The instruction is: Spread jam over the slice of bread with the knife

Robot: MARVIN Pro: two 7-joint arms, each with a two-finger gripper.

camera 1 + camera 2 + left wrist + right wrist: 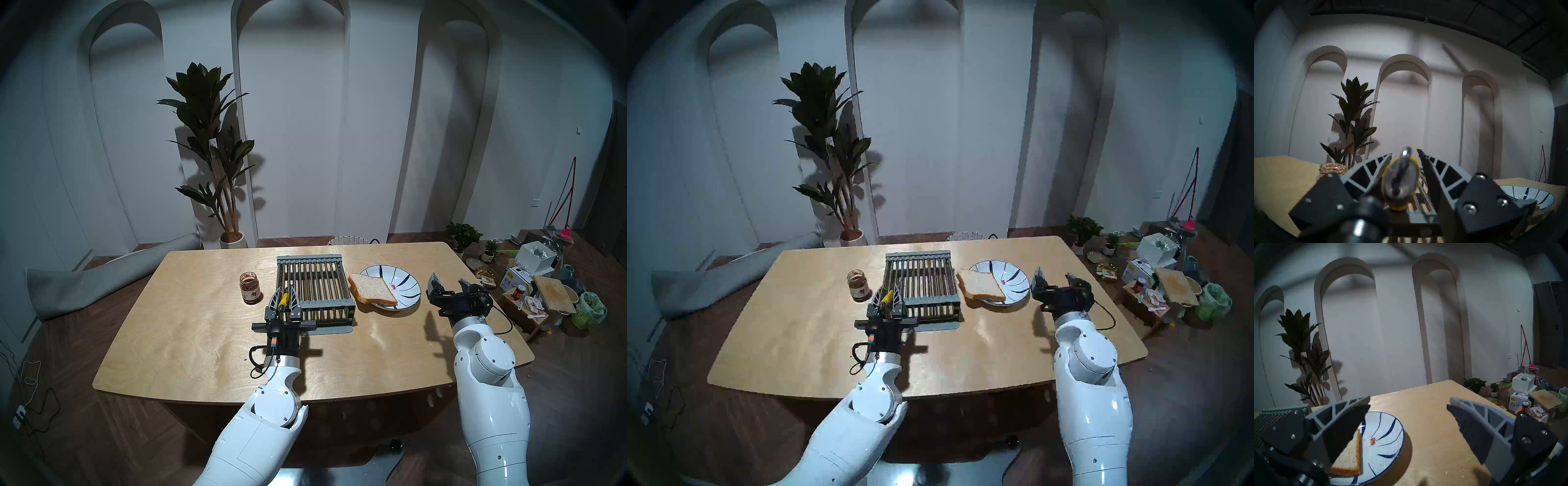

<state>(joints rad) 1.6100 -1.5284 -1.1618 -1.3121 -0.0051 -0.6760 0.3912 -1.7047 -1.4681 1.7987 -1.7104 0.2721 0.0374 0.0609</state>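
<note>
Chunky yellow knife [283,300] between ribbed left gripper [284,295] fingers.

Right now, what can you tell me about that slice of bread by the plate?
The slice of bread is one square, light-brown, speckled piece with a darker tan crust and looks dry and bare, with no jam on top. It lies nearly flat, partly on the left side of the white plate with blue strokes, its left corner hanging over the rim toward the grey rack. A small red smear sits on the plate beside it, apart from it. Nothing but the plate touches it.
</note>
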